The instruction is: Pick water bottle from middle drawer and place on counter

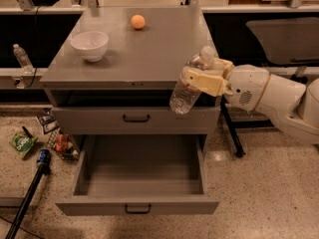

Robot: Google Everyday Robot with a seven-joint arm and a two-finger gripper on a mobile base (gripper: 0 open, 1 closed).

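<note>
Gripping the water bottle (180, 98) in the pincer (193, 78), just off the front right corner of the grey cabinet. Clenched tight: cream fingers (208, 83) wrapped across the bottle's upper body, just below the shoulder, pressed against the plastic. Held tilted, white cap up and to the right, clear ribbed base down and to the left. Hanging in the air, touching neither the tabletop (144, 59) nor the drawer below. Cap showing against the tabletop's front right edge, base against the shut upper drawer front (99, 119) with its black handle. Reaching in from the right on a white arm (269, 93), wrist about level with the tabletop's edge.

Lower down, the middle drawer (142, 171) pulled out, plain grey floor showing, small black handle on the low front panel. Well below the bottle and somewhat to its left.

On the tabletop, a white bowl (89, 45) near the left side and a small orange sphere (138, 21) farther back, apart from each other and well apart from the pincer. On a ledge left of the cabinet, a second clear bottle (21, 58), upright. On the speckled floor (269, 193) at the left, a green packet (21, 144) and a dark pole with a blue grip (42, 159).
</note>
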